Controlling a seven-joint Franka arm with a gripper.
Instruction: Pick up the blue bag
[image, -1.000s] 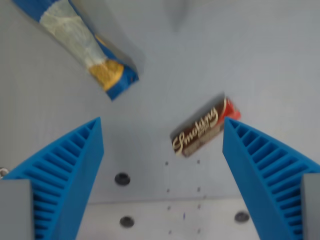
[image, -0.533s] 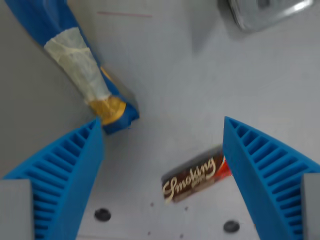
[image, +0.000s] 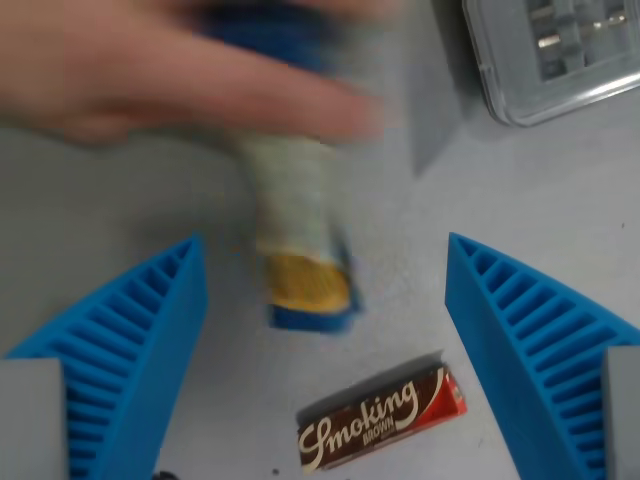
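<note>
The blue bag (image: 300, 230) with a pale middle and a yellow patch near its end lies blurred on the grey table, ahead of the gap between my fingers. A person's hand (image: 180, 70) covers its far end at the top of the wrist view. My gripper (image: 325, 255) is open, with the blue ribbed fingers (image: 130, 350) wide apart at the lower left and lower right. The bag's near end sits between the fingertips, touching neither one.
A brown and red "Smoking" packet (image: 380, 432) lies on the table near the bottom centre. A clear plastic box (image: 555, 55) sits at the top right. The grey table (image: 520, 190) shows between them.
A hand has come in at the top and turned the blue bag, which now sits nearer the centre. The camera has also shifted, bringing more of the plastic box into view.
</note>
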